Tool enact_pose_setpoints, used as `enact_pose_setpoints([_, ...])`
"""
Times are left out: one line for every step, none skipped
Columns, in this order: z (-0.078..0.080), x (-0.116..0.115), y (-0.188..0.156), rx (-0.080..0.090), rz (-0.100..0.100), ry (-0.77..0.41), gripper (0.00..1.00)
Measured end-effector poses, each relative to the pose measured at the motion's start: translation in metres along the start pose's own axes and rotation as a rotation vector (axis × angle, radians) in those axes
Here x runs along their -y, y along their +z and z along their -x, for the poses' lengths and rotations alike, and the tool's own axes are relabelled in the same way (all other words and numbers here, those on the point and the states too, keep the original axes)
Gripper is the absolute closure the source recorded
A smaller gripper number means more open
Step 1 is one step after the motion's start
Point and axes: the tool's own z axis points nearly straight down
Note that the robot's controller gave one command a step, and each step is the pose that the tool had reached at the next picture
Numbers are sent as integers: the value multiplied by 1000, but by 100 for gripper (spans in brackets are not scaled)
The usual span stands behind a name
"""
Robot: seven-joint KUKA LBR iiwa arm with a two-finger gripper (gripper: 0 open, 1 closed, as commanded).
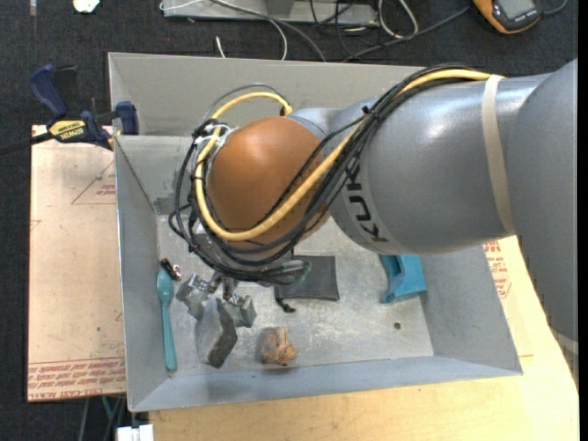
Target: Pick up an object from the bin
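Whether the gripper (219, 303), poised just right of the spoon (166, 320), is open or closed cannot be told, and the grey wedge (219, 343), also just right of the spoon, could be nudged aside, or the spoon clipped, if the descent is made off-centre.

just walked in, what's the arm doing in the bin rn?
The KUKA arm reaches in from the right, its gripper low in the grey bin, toward the view's lower left. It sits just above a dark grey elongated piece; whether it has hold of it cannot be told. A teal spoon lies by the left wall and a brownish lump just right of the dark piece. A dark flat slab and a blue plastic piece lie farther right.
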Motion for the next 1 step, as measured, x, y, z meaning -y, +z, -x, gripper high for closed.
enact_pose_setpoints([1, 1, -33, 3, -2, 0, 100])
